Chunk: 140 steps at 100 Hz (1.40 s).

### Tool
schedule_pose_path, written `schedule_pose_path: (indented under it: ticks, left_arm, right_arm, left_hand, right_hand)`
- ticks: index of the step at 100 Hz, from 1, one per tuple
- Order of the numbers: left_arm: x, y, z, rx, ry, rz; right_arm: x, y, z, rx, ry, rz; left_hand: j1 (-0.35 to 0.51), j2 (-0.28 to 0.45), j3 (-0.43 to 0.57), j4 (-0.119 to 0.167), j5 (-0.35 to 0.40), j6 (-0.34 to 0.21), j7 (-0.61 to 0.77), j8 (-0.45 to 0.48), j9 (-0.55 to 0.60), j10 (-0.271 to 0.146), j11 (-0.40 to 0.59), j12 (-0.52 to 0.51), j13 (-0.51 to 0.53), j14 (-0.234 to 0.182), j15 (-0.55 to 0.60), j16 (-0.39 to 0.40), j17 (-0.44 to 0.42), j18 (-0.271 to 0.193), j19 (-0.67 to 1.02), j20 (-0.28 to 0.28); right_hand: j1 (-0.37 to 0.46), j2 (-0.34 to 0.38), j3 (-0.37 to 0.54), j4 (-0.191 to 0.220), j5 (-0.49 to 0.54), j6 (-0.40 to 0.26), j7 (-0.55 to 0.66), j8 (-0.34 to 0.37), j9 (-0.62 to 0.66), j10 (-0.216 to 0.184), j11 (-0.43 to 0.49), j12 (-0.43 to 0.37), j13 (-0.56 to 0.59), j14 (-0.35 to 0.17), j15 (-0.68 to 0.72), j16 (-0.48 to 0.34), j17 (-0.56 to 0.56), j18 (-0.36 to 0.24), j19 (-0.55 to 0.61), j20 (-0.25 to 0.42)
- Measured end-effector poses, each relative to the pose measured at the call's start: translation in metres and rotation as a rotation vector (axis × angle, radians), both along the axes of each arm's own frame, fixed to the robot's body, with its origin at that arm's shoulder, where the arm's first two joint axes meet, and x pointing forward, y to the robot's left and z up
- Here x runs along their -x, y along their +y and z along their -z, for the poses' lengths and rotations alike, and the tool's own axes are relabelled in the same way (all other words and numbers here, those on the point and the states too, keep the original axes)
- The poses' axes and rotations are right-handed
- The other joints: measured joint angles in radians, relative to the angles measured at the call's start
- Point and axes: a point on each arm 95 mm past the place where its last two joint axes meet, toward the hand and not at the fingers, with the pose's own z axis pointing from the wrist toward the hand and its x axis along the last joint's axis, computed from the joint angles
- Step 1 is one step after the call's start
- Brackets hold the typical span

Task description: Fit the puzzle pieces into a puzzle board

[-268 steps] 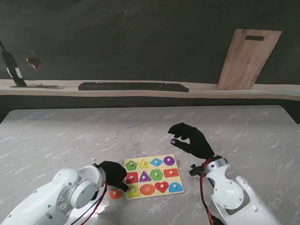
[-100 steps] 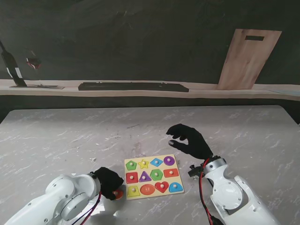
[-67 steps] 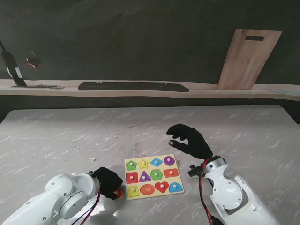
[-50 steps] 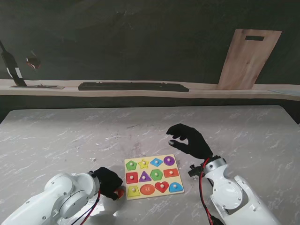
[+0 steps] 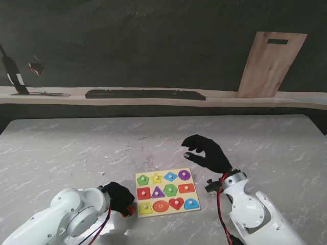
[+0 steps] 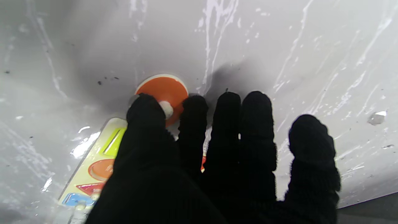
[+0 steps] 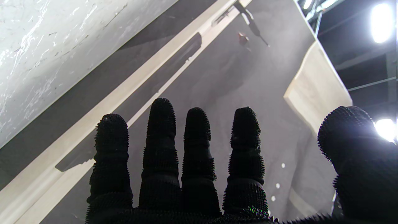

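here the puzzle board [image 5: 166, 192] lies flat near the front edge of the marble worktop [image 5: 76, 148], slightly turned, with wide bare stone at its 12, 9 and 3 o'clock sides and only a narrow strip at 6 o'clock. it shows twelve coloured shapes in three rows of four; whether each is a seated piece or a painted recess cannot be told from the stand view. one loose orange round piece [image 6: 163, 93] with a pale knob sits on the worktop just off the board's near-left corner, at about 8 o'clock from the board's centre. the left robot hand [image 5: 120, 199] is over it: in the wrist view, two fingertips [image 6: 146, 107] bracket the knob, touching the piece, though a firm grip cannot be confirmed. the right robot hand [image 5: 204, 153] hovers off the worktop at about 1 o'clock from the board, fingers spread and curled, holding nothing. one wooden panel [image 5: 271, 64] leans on the back wall.
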Motion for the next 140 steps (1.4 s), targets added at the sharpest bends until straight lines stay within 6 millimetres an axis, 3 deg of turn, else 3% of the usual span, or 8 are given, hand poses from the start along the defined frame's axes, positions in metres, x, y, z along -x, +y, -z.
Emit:
schedule_pose_path:
  ticks: [50,53,56,59,64,70,115,140]
  left_arm:
    - [-0.002,-0.006,0.004,0.038,0.008,-0.011]
    - [-0.002,-0.006,0.004,0.043,0.009,-0.017]
    - [-0.002,-0.006,0.004,0.048,0.011,-0.023]
    - [-0.001,-0.007,0.004,0.053,0.015,-0.028]
    - [-0.001,-0.006,0.005,0.060,0.020,-0.037]
    - [0.000,-0.005,0.004,0.068,0.023,-0.048]
    - [-0.001,-0.006,-0.021,0.114,-0.021,-0.020]
    - [-0.014,-0.030,-0.029,0.192,-0.009,0.044]
  right_arm:
    - [0.000,-0.001,0.000,0.000,-0.003,0.004]
    - [0.000,-0.001,0.000,0.000,-0.003,0.005]
    - [0.000,-0.001,0.000,0.000,-0.003,0.005]
    - [0.000,-0.001,0.000,0.000,-0.003,0.005]
    - [0.000,-0.001,0.000,0.000,-0.004,0.006]
    - [0.000,-0.001,0.000,-0.001,-0.004,0.006]
    - [0.001,-0.001,0.000,-0.002,-0.003,0.007]
    - [0.000,-0.001,0.000,-0.003,-0.002,0.006]
  left_hand:
    - [0.075,-0.058,-0.023,-0.003,0.069,0.001,0.086,-0.043,0.092,-0.032,0.026,0.022,0.002,0.000,0.000,-0.001,0.033,0.000,0.003,0.009]
    - [0.027,-0.098,0.105,-0.003,0.069,-0.009,0.103,-0.043,0.100,-0.034,0.026,0.042,0.002,0.000,0.000,-0.007,0.034,0.000,0.003,0.009]
    - [-0.120,-0.178,0.430,-0.003,0.069,-0.039,0.120,-0.043,0.100,-0.048,0.026,0.054,0.002,0.000,0.000,-0.010,0.034,0.000,0.004,0.009]
    - [-0.195,-0.221,0.580,-0.003,0.069,-0.042,0.130,-0.043,0.102,-0.048,0.026,0.059,0.002,0.000,0.000,-0.011,0.034,0.000,0.004,0.009]
    - [-0.261,-0.264,0.723,-0.004,0.071,-0.043,0.140,-0.041,0.110,-0.048,0.026,0.066,0.002,0.000,0.004,-0.011,0.035,0.000,0.005,0.009]
    - [-0.283,-0.285,0.783,-0.004,0.070,-0.051,0.140,-0.042,0.111,-0.048,0.026,0.073,0.002,0.000,0.009,-0.011,0.036,0.000,0.005,0.009]
    - [-0.307,-0.297,0.854,-0.004,0.069,-0.085,0.128,-0.052,0.122,-0.048,0.026,0.092,0.002,0.000,0.011,-0.011,0.038,0.000,0.005,0.009]
    - [-0.308,-0.297,0.868,-0.004,0.078,-0.085,0.128,-0.052,0.133,-0.048,0.026,0.098,0.021,0.001,0.022,-0.011,0.055,0.000,0.015,0.009]
  right_hand:
    - [0.000,0.000,0.000,0.000,0.000,0.000,0.000,0.000,0.000,0.000,0.000,0.000,0.000,0.000,0.000,0.000,0.000,0.000,0.000,0.000]
    - [0.000,0.000,0.000,0.000,0.000,0.000,0.000,0.000,0.000,0.000,0.000,0.000,0.000,0.000,0.000,0.000,0.000,0.000,0.000,0.000]
    - [0.000,0.000,0.000,0.000,0.000,0.000,0.000,0.000,0.000,0.000,0.000,0.000,0.000,0.000,0.000,0.000,0.000,0.000,0.000,0.000]
    - [0.000,0.000,0.000,0.000,0.000,0.000,0.000,0.000,0.000,0.000,0.000,0.000,0.000,0.000,0.000,0.000,0.000,0.000,0.000,0.000]
    - [0.000,0.000,0.000,0.000,0.000,0.000,0.000,0.000,0.000,0.000,0.000,0.000,0.000,0.000,0.000,0.000,0.000,0.000,0.000,0.000]
    - [0.000,0.000,0.000,0.000,0.000,0.000,0.000,0.000,0.000,0.000,0.000,0.000,0.000,0.000,0.000,0.000,0.000,0.000,0.000,0.000]
    - [0.000,0.000,0.000,0.000,0.000,0.000,0.000,0.000,0.000,0.000,0.000,0.000,0.000,0.000,0.000,0.000,0.000,0.000,0.000,0.000]
    - [0.000,0.000,0.000,0.000,0.000,0.000,0.000,0.000,0.000,0.000,0.000,0.000,0.000,0.000,0.000,0.000,0.000,0.000,0.000,0.000]
